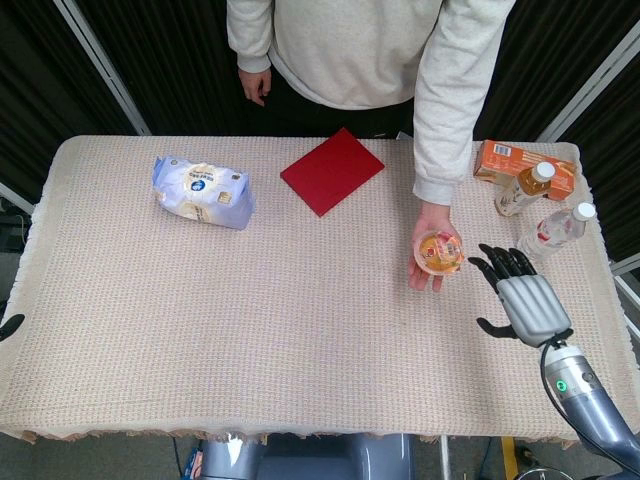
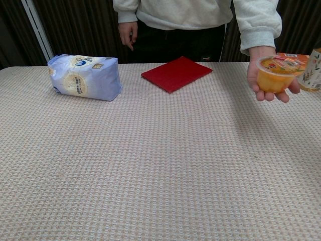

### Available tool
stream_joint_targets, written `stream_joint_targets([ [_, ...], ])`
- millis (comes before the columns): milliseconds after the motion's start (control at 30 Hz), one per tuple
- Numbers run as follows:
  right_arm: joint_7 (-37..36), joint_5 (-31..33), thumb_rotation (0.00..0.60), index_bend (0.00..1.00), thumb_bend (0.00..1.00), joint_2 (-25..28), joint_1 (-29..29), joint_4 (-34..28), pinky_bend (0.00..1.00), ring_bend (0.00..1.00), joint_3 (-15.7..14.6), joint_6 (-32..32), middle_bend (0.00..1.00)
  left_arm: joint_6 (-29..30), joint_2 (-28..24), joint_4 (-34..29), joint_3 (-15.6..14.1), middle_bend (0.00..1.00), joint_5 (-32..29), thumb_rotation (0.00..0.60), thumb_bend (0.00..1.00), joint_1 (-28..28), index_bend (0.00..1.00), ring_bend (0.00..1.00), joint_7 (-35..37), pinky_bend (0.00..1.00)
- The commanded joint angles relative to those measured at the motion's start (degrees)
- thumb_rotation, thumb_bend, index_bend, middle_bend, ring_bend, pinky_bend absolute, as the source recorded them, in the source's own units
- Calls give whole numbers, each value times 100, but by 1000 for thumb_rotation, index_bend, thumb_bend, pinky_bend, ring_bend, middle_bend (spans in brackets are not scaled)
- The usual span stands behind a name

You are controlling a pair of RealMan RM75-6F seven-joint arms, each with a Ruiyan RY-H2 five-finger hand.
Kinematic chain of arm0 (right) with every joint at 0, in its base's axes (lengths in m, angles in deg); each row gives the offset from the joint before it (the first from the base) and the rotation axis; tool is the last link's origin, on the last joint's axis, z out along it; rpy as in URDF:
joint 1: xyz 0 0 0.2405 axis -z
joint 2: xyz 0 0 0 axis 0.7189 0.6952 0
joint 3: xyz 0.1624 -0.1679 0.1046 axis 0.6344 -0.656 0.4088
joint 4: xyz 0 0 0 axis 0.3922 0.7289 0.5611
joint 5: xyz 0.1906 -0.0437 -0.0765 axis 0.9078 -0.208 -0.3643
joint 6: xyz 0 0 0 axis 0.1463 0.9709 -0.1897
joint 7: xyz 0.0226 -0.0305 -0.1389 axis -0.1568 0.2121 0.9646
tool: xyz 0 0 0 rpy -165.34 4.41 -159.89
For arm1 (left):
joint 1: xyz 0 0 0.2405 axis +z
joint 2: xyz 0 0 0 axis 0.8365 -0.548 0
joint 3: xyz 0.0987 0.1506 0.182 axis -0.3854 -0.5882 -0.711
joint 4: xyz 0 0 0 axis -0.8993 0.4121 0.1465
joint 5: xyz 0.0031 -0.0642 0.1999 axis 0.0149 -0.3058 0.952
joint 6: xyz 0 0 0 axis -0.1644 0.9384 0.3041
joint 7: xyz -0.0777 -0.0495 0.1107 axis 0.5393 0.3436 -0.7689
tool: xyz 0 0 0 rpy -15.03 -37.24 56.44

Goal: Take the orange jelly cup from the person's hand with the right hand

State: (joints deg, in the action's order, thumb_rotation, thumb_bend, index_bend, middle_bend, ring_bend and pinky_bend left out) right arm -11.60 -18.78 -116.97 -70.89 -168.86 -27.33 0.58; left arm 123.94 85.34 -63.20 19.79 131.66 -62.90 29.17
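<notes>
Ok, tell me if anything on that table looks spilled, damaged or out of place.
Nothing stands out. The jelly cup sits upright and sealed in the person's hand, the blue bag looks intact, the red booklet lies flat, and both bottles by the orange box show no spill.

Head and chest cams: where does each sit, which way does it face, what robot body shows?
Head view: high up, looking steeply down at the table; the right hand shows, open, beside the orange jelly cup.
Chest view: low at the near table edge, looking forward and down across it; no robot body shows.
Shared: the cup in the person's hand, blue bag, red booklet.
</notes>
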Motion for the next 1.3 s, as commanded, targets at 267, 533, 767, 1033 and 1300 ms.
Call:
stream_joint_targets([
  [267,2044,2674,600,112,164,-346,-1718,-355,8,0,259,-361,0,-71,10,20,-4,0,-44,600,109,-31,0,0,-7,0],
  [533,2539,3338,600,123,165,-907,-2234,-110,31,0,238,52,32,-107,45,22,-35,0,11,600,110,-46,0,0,-51,0],
  [767,2935,3665,600,134,164,-1162,-2512,116,31,0,106,276,54,-150,76,19,-69,0,61,600,109,-59,0,0,-92,0],
  [1033,3219,4107,600,179,168,-1302,-2716,161,46,17,-35,498,77,-158,101,24,-87,0,97,600,109,-60,0,0,-103,0],
  [1300,3045,3906,600,422,217,-1550,-2686,460,326,287,-157,599,345,-148,107,22,-86,0,104,600,108,-56,0,0,-81,0],
])
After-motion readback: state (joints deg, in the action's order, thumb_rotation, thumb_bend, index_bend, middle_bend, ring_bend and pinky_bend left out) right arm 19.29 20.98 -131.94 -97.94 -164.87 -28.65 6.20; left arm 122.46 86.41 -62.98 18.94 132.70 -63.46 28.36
